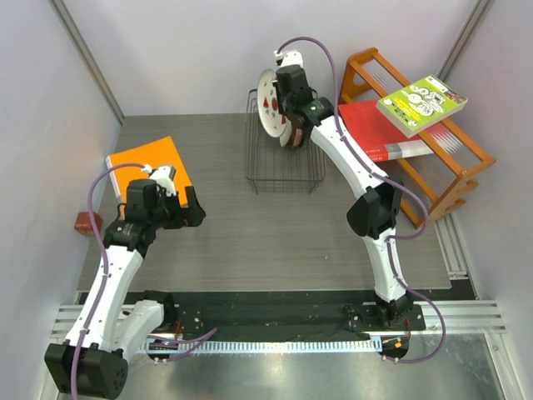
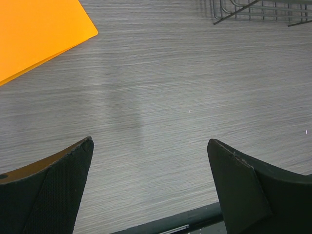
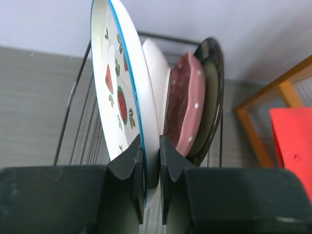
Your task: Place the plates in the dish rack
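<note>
We see the right gripper (image 3: 151, 158) clenched on the rim of the fruit plate (image 3: 114, 92), one finger on each face, holding it upright at the far end of the wire rack (image 1: 283, 171). We cannot tell whether the plate's lower edge already sits between the prongs. Just beside it, on the side away from its painted face, stand a pale plate (image 3: 157, 73), then the pink dotted plate (image 3: 187, 105) and the dark-rimmed plate (image 3: 213, 83), all on edge and packed closely, so the gap next to the held plate is narrow. To the right of the rack stands a wooden shelf (image 1: 445, 171) carrying a red book (image 1: 375, 129) and a green book (image 1: 420, 104). Well apart, the left gripper (image 2: 151, 146) hangs released and holding nothing over the grey table (image 1: 250, 242), near an orange folder (image 2: 34, 34).
</note>
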You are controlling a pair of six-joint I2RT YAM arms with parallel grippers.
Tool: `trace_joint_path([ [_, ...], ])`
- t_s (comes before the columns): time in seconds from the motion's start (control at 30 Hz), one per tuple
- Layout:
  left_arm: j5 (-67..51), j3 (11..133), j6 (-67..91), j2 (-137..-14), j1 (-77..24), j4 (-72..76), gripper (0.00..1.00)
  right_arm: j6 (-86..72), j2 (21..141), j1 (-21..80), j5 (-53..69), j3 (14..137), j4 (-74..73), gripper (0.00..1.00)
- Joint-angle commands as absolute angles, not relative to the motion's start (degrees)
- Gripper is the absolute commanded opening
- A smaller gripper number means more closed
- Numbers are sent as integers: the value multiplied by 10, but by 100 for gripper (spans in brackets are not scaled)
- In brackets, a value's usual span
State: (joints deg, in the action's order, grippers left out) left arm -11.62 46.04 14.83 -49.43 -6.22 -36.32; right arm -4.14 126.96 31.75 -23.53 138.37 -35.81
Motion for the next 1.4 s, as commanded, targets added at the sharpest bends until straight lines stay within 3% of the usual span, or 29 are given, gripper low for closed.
trace_joint_path([
  [0.0,-129,447,155,-479,-59,-337,99,8,1273,347,-387,1430,-152,1],
  [0.47,-126,415,161,-430,-59,-320,99,184,1365,403,-580,1471,-51,1],
  [1.37,-127,443,171,-420,-53,-354,99,174,1477,398,-606,1480,-20,1],
])
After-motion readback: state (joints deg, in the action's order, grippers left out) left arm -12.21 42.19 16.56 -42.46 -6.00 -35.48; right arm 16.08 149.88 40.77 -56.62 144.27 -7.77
